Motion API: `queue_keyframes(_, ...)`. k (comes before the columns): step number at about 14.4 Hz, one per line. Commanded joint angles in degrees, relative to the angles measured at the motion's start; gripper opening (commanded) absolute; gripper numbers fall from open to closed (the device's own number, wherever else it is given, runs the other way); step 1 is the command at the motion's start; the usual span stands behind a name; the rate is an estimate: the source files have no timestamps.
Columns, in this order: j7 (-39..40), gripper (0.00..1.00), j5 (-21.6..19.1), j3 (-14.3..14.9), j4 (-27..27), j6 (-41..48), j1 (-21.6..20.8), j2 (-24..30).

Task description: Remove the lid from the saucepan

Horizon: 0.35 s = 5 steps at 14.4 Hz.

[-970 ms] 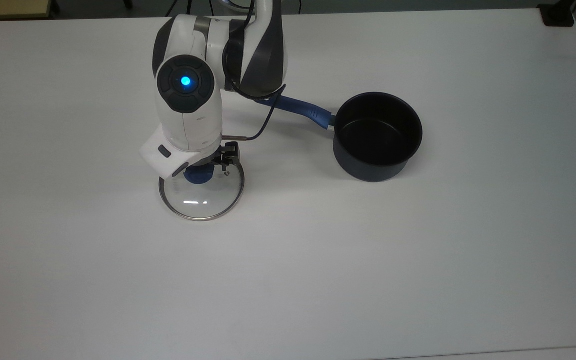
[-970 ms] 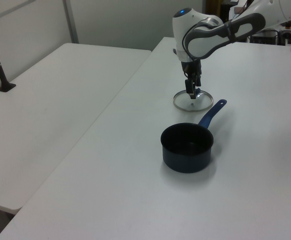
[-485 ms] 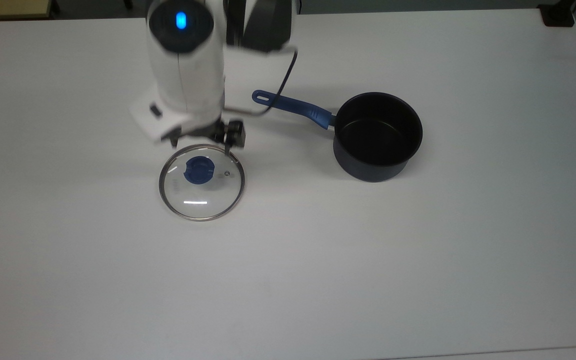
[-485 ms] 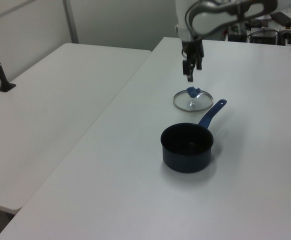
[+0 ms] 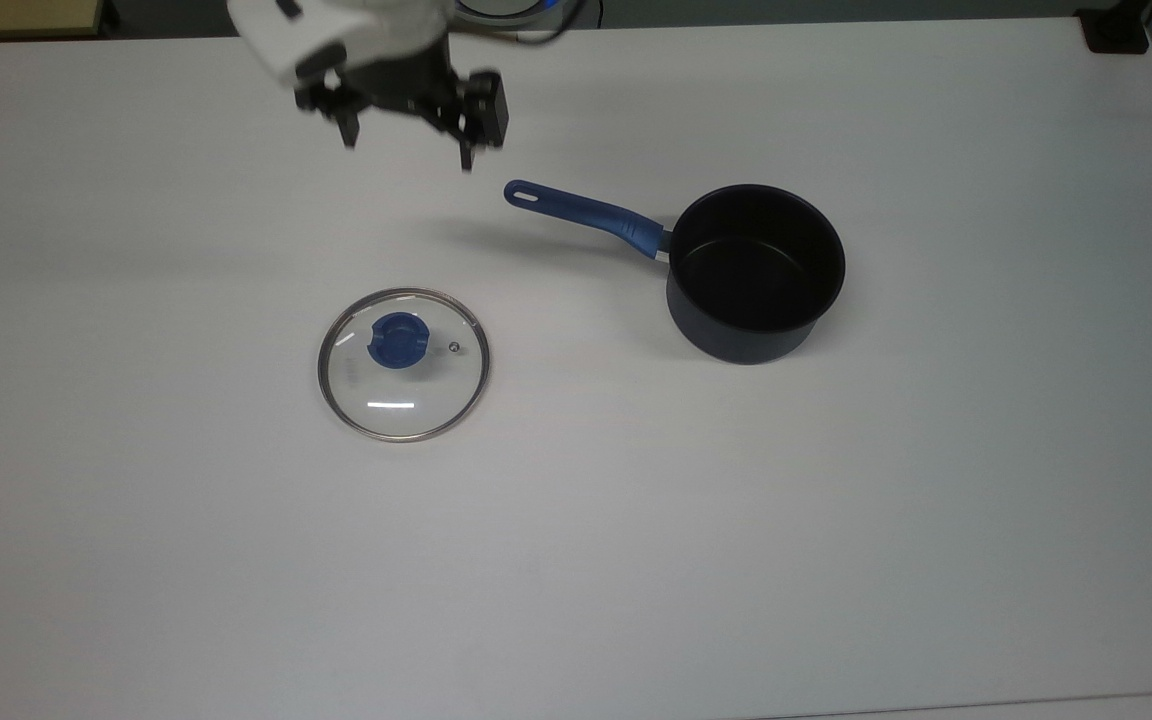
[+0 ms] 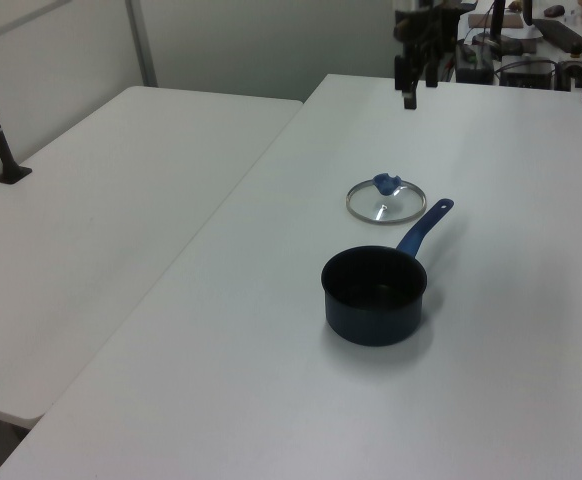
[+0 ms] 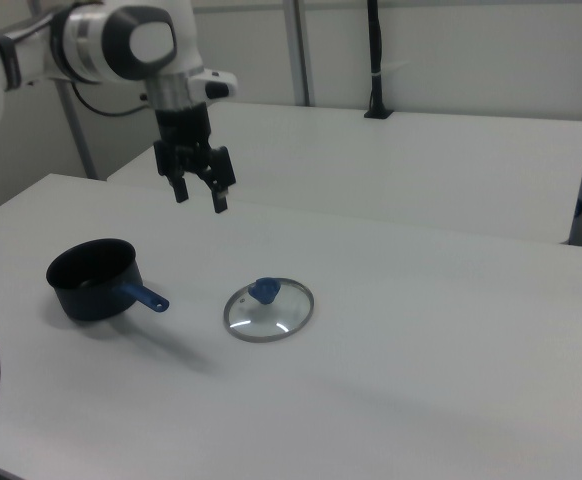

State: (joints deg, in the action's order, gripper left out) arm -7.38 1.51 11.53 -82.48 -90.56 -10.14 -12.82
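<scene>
The lid, clear glass with a metal rim and a blue knob, lies flat on the white table, apart from the saucepan. The saucepan stands uncovered, dark navy with a black inside, its long blue handle pointing toward the top view's left. My gripper hangs high above the table, open and holding nothing, well clear of the lid.
The white table carries just the pan and lid. A second white table adjoins it at the left view's left. A black post stands on the far table in the right view.
The gripper, down around the lid's knob a second ago, has let go and risen away toward the top view's top. The lid and saucepan have not moved.
</scene>
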Motion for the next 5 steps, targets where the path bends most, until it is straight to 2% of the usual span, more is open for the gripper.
queue_keyframes(1,-1.4,1.0,0.2,0.1,-2.2,0.8,-0.2,2.3)
queue_keyframes(5,-1.6,1.0,0.2,0.1,-2.5,0.7,-0.2,2.3)
